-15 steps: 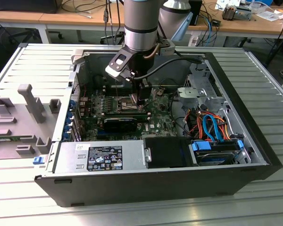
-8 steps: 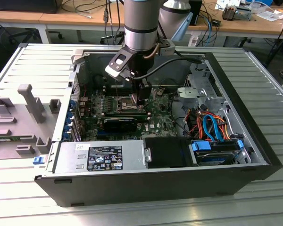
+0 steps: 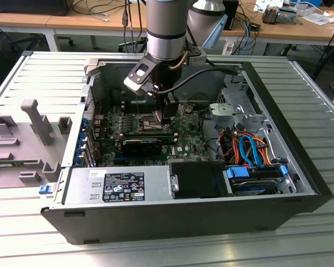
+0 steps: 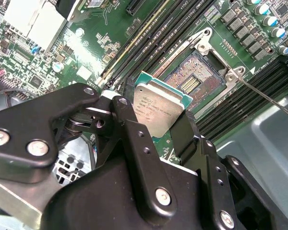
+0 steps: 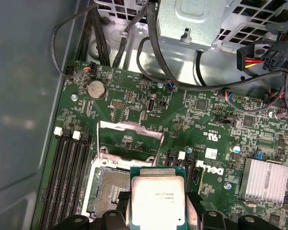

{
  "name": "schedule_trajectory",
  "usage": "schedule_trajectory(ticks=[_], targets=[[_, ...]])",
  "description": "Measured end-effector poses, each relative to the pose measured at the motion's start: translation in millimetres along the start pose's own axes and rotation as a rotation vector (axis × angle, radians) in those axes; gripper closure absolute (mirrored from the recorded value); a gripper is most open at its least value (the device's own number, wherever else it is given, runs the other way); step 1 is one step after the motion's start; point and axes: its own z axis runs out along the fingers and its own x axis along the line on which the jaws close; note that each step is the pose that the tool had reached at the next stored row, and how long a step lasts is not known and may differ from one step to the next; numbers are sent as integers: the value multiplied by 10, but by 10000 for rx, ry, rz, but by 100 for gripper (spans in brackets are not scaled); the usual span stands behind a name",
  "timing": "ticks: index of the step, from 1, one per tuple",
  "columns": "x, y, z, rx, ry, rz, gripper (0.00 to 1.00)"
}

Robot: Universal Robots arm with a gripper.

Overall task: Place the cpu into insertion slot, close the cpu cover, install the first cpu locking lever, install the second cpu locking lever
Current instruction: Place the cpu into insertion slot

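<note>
At the exterior view's left lay a grey fixture plate point(image 3: 28, 139), well apart from my work. Next came the open computer case point(image 3: 300, 189) with the green motherboard point(image 3: 186, 139) on its floor, and I stood over the board's middle, my gripper point(image 3: 167, 119) reaching down inside the case. Toward the exterior view's right ran the orange and blue cables point(image 3: 247, 150), clear of me.

My fingers point(image 4: 134, 139) were pinching the cpu point(image 4: 158, 108) by two opposite edges, its silver top facing the wrist cameras. It hung above the board, not seated. In the second wrist view the insertion slot point(image 4: 194, 81) lay just beyond the chip's far edge, its dark centre bare, with the memory slots point(image 4: 149, 43) alongside. In the first wrist view the chip overlapped one side of the socket, so the slot was offset sideways from my grip rather than straight beneath. Being square, the chip had no long axis; its edges looked roughly parallel to the socket's rim.

The cpu cover point(image 5: 129, 126) stood flipped open off the socket, and a locking lever point(image 4: 266, 97) was swung out.
</note>
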Motion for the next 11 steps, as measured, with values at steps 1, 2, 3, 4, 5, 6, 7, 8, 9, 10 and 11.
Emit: schedule_trajectory(ticks=[1, 2, 3, 4, 5, 6, 7, 8, 9, 10, 11], targets=[[0, 0, 0, 1, 0, 9, 46], [0, 0, 0, 1, 0, 17, 46], [0, 0, 0, 2, 0, 29, 46], [0, 0, 0, 2, 0, 43, 46], [0, 0, 0, 2, 0, 54, 46], [0, 0, 0, 3, -1, 63, 46], [0, 0, 0, 3, -1, 75, 46], [0, 0, 0, 3, -1, 85, 46], [0, 0, 0, 4, -1, 100, 46], [0, 0, 0, 5, -2, 113, 46], [0, 0, 0, 5, -2, 122, 46]])
